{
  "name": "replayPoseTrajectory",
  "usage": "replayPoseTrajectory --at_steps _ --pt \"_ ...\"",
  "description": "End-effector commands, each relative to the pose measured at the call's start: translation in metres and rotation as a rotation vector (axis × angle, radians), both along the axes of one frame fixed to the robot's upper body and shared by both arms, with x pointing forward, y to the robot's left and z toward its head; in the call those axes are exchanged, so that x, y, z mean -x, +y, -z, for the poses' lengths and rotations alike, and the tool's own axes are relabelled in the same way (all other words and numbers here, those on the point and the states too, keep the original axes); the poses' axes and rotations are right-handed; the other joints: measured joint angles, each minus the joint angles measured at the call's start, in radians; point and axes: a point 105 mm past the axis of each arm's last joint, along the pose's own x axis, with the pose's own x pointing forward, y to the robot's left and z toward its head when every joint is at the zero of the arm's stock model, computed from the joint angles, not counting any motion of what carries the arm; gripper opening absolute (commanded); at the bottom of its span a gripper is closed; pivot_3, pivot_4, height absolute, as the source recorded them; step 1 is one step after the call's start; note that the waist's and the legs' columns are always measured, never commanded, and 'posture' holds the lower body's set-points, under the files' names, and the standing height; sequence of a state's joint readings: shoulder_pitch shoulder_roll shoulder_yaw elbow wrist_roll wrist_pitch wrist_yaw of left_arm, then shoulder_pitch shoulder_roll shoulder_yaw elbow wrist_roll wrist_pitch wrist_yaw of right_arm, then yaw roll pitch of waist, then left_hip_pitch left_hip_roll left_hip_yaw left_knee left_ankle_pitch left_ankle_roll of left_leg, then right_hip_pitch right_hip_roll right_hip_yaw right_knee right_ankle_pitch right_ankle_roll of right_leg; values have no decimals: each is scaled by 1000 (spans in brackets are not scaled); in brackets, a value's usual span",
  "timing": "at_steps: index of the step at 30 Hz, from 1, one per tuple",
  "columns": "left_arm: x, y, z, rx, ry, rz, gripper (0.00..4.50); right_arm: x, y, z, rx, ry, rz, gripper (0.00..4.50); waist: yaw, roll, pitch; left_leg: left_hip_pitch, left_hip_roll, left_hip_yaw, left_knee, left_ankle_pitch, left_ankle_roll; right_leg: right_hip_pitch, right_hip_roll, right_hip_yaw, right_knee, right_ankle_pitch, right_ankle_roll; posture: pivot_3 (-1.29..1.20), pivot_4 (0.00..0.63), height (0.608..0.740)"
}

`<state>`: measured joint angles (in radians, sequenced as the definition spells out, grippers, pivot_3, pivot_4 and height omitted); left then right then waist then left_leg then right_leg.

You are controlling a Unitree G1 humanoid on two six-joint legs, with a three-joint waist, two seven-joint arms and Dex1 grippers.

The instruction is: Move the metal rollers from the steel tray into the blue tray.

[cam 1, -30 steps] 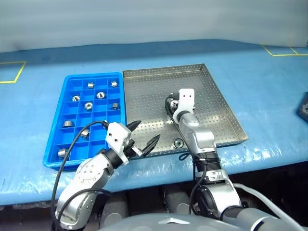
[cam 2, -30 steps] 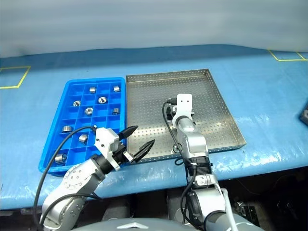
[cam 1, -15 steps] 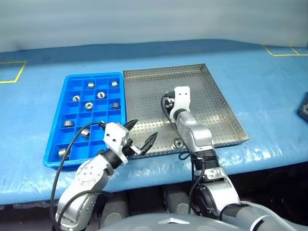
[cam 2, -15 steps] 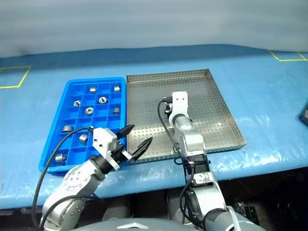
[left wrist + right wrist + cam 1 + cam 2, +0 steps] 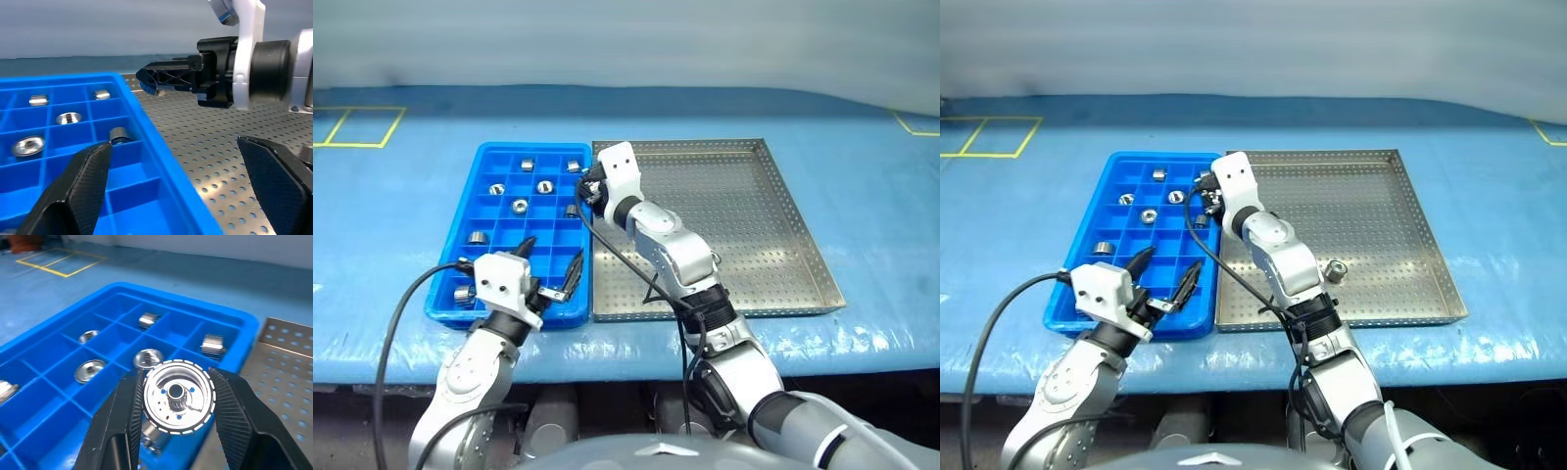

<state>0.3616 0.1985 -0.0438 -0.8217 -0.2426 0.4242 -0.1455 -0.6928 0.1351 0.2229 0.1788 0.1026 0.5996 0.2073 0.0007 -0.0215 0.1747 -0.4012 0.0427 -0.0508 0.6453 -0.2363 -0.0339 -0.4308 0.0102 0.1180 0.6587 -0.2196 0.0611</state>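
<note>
Head cameras: paired, set high, facing forward and down over both trays side by side. Left wrist camera: low and close over the blue tray (image 5: 146, 142), looking across onto the steel tray (image 5: 205, 147). Right wrist camera: close above the blue tray's compartments. All views share the seam between trays.

Silver arms, white wrists (black cables); black fingers (image 5: 83, 191)

Ten metal rollers (image 5: 520, 206) in sight, and two trays (the blue tray (image 5: 533, 147), the steel tray (image 5: 773, 235)).
</note>
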Motion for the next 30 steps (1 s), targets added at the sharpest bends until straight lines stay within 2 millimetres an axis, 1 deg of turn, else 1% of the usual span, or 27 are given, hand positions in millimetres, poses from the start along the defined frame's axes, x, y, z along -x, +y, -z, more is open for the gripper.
replayPoseTrajectory --at_steps 1,4,6,8,12,15,16,17,19,22,23,25,27,30 --pt "9 7 -19 -7 -78 -58 4500 16 38 -23 -57 -48 -137 1717 17 0 0 0 0 0 0 0 0 0 0 0 0 0 0 349 150 740" --pt "14 9 -19 -9 -74 -84 4500 22 48 -16 -46 -25 -184 1717 38 0 0 0 0 0 1 0 0 0 0 0 0 0 0 378 150 740" --pt "16 9 -19 -7 -73 -90 4500 24 51 -12 -41 -12 -202 1717 48 0 0 0 0 0 1 0 0 0 0 0 0 0 -1 399 150 740" --pt "19 8 -18 -6 -68 -97 4500 29 56 -2 -24 13 -235 1717 60 0 0 0 0 0 1 0 0 0 0 -1 0 0 -1 411 150 740" --pt "21 7 -18 -4 -63 -104 4500 33 61 11 -6 52 -271 1717 74 0 0 0 0 0 0 0 0 -1 0 -1 -1 -1 -1 424 150 740" --pt "22 6 -17 -2 -59 -101 4500 30 62 18 2 73 -267 1717 87 1 0 -1 1 0 -1 0 0 -2 0 -2 -1 -1 -2 423 150 740" --pt "22 6 -17 0 -58 -99 4500 29 61 19 -1 80 -263 2456 89 1 0 -1 1 0 -1 0 0 -2 0 -2 -1 -1 -2 420 150 740" --pt "22 5 -17 1 -57 -96 4500 28 60 21 0 83 -257 2635 91 1 0 -1 1 0 -1 0 0 -2 0 -2 -1 -1 -2 417 150 740" --pt "22 3 -16 4 -56 -84 4500 25 58 20 -5 81 -242 3334 93 1 0 -1 1 0 -1 0 0 -2 0 -2 -1 -1 -2 407 150 740" --pt "19 0 -16 11 -55 -56 4500 22 52 13 -23 58 -231 4332 95 1 1 -1 1 0 0 0 0 -2 0 -2 -1 -1 -2 375 150 740" --pt "19 -1 -16 12 -55 -49 4500 21 51 10 -27 52 -227 4482 94 1 1 -1 1 0 0 0 0 -2 0 -2 -1 -1 -2 356 150 740" --pt "15 -5 -15 17 -53 -17 4500 18 42 -3 -59 24 -209 4482 92 1 1 -1 1 0 0 0 0 -2 0 -2 -1 -1 -2 299 150 740" --pt "10 -12 -14 25 -52 37 4500 15 26 -21 -82 -25 -186 4482 88 3 2 -3 1 0 0 0 0 -3 0 -2 -1 -1 -2 238 150 740" --pt "4 -19 -12 33 -51 91 4500 13 5 -33 -83 -56 -140 4482 73 3 1 -10 1 0 1 0 -1 -10 0 -2 0 0 -1 173 150 740"
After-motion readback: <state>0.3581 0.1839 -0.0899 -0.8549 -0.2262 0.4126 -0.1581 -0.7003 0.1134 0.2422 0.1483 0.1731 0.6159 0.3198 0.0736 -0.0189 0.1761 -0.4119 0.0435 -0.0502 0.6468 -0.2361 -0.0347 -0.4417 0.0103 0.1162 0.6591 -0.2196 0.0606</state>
